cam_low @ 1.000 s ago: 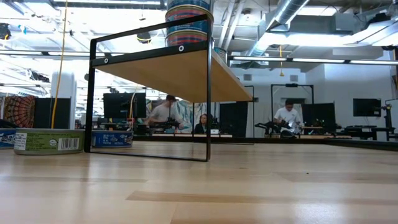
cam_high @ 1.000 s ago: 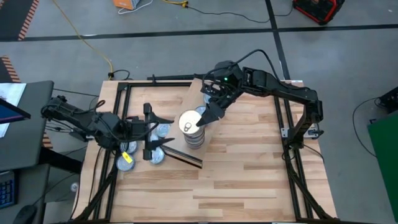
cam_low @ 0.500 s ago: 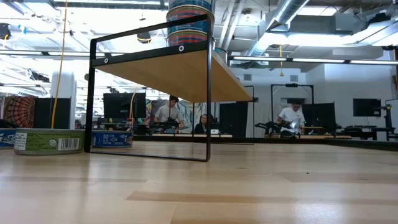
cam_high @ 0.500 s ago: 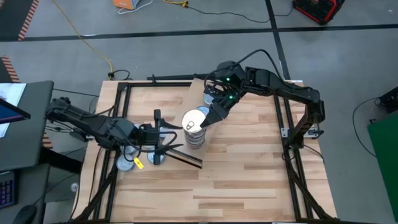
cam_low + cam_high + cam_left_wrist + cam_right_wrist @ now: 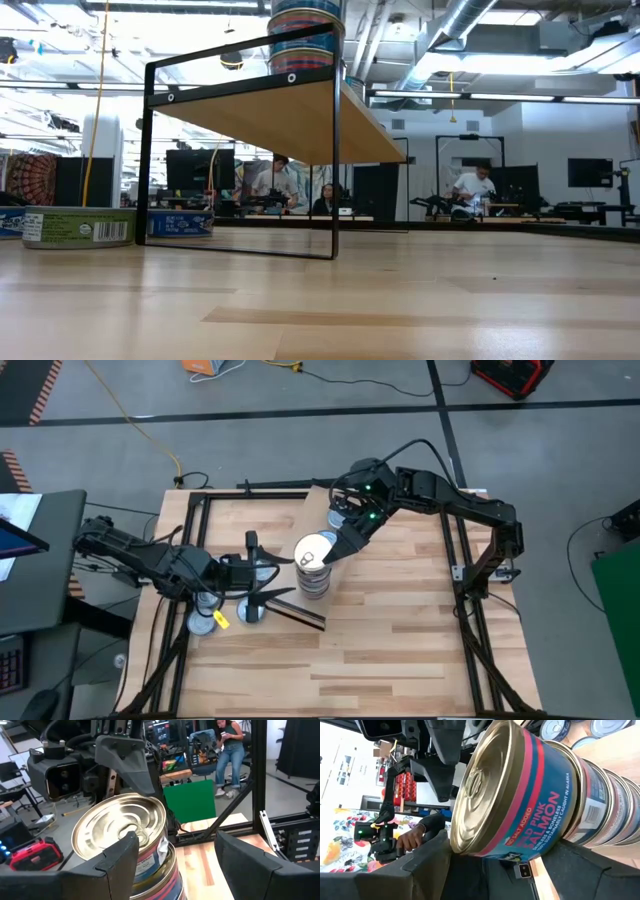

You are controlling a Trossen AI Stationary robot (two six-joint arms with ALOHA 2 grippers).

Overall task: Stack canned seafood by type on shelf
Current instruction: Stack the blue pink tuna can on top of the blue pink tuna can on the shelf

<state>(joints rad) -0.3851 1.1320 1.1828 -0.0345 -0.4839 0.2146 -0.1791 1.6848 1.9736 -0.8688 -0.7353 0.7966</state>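
A stack of canned seafood (image 5: 314, 578) stands on the near end of the light-wood shelf (image 5: 300, 525), which rests on a black wire frame (image 5: 240, 160). The top tin (image 5: 313, 550), blue and pink with a gold lid, sits tilted with my right gripper (image 5: 336, 548) shut on it. My left gripper (image 5: 281, 576) comes level from the table's left and is open. Its fingers (image 5: 117, 862) stop short of the stack without touching it. More tins with blue-grey tops (image 5: 337, 520) lie on the shelf's far end. My right gripper holds the top tin from the table's far right, slanting down. One finger (image 5: 131, 765) lies over the far edge of the gold lid (image 5: 145, 802). The other finger (image 5: 590, 870) is at the tin's base side, its contact hidden. The tin is tilted on the stack.
Loose tins lie on the slatted tabletop under my left arm (image 5: 203, 622), (image 5: 250, 613), and show at the left in the low view (image 5: 78, 227). The black frame rails (image 5: 455, 560) edge the table. The near and right parts of the tabletop (image 5: 400, 650) hold no objects. People sit in the room beyond.
My left gripper has moved toward the table's right, closer to the stack, staying open. The top tin has shifted a little toward the right in my right gripper's hold.
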